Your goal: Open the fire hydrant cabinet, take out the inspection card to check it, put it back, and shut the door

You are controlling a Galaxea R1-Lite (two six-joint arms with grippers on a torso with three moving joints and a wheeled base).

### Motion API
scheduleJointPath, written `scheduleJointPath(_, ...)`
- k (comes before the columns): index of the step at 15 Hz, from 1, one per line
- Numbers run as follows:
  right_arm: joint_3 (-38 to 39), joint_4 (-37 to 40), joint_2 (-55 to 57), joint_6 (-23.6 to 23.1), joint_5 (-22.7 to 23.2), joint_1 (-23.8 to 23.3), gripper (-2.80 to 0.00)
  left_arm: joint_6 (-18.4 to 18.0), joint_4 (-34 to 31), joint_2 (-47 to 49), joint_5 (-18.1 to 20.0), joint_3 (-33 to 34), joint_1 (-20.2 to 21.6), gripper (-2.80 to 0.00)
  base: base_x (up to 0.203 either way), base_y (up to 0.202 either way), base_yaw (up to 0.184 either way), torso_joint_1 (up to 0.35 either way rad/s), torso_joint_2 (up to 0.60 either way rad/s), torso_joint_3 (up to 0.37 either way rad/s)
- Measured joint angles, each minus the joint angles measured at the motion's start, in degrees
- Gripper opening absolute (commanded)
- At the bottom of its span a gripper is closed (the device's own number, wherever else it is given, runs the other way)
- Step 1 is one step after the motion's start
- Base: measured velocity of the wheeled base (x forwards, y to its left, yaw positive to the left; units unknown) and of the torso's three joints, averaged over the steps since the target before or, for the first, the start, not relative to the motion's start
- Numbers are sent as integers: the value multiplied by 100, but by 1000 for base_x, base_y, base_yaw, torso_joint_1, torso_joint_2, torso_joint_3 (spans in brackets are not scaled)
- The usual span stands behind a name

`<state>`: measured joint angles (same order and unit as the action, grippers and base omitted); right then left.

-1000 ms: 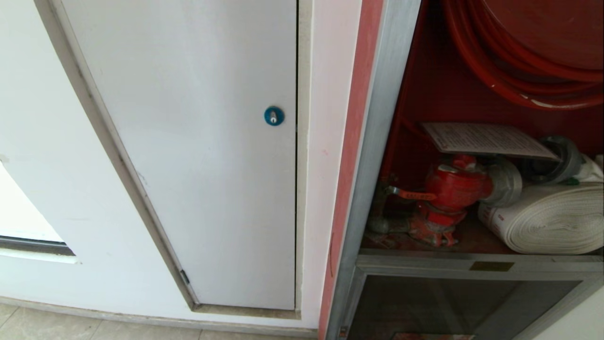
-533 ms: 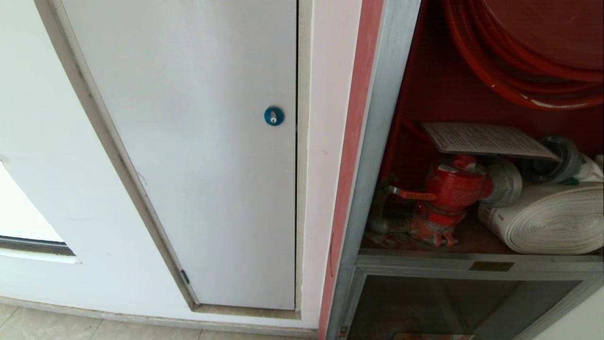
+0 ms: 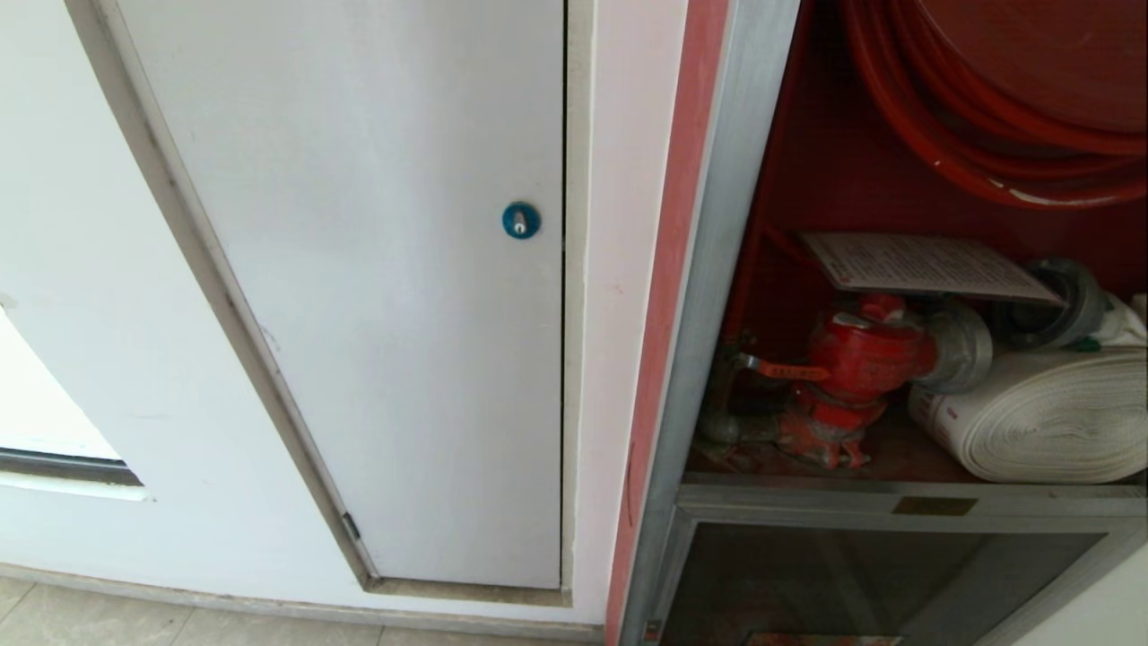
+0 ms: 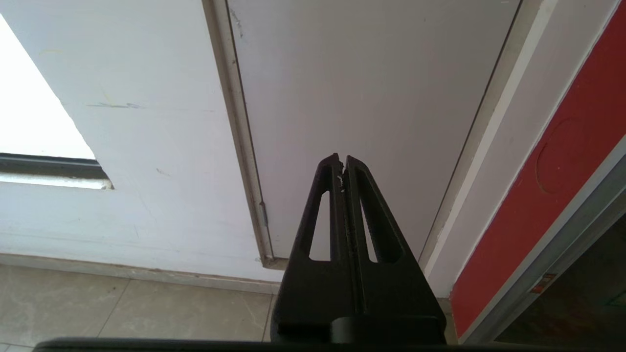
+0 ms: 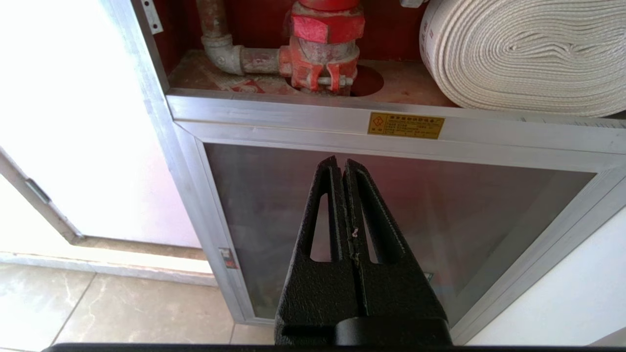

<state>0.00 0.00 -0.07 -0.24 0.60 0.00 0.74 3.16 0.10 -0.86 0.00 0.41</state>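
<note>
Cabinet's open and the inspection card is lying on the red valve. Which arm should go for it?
Probably the right. Its end effector faces the fire hydrant cabinet below the red valve; the left end effector faces the white panel. The inspection card lies unheld.

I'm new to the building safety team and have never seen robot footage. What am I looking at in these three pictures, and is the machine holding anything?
This is a wheeled robot with two arms, each ending in a gripper. The wide picture comes from a camera on its head, looking down at a wall. On the right stands the open fire hydrant cabinet, red inside, with a red hose reel, a red valve and a white rolled hose. The inspection card lies flat on top of the valve. On the left is a plain white panel with a blue lock.

The other two pictures come from cameras on the wrists. The black wedge is the left gripper, before the white panel, and the right gripper, before a lower glass panel. Both are shut and hold nothing.
</note>
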Motion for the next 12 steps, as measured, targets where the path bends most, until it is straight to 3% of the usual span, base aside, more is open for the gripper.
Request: scheduleJointPath(12, 0, 0, 0, 0, 0, 0, -280, 7, 1, 0, 0, 0, 0, -280, 0, 0, 0, 0, 0, 0)
